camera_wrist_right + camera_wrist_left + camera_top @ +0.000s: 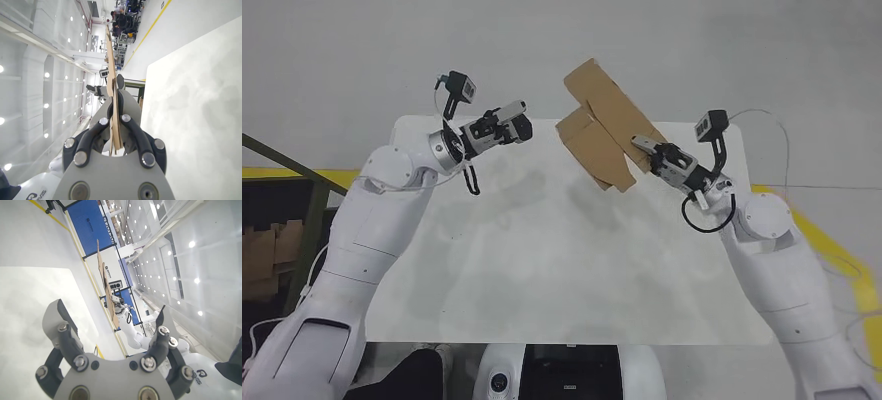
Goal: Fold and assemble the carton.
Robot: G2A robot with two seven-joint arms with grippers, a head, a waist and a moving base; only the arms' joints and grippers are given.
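Note:
A flat brown carton (600,128) hangs in the air above the far right part of the white table (562,270). My right gripper (645,148) is shut on its near right edge. In the right wrist view the carton (113,98) runs edge-on between the two pads, and in the left wrist view the carton (105,285) stands edge-on farther off. My left gripper (520,116) is raised over the far left of the table, open, with nothing between its fingers (62,313), a short way left of the carton.
The table's far edge lies just under both grippers. A yellow floor line (302,172) shows beside the table on both sides. More brown cardboard (267,255) stands in a green-framed bin at the far left. The table's middle and near part are bare.

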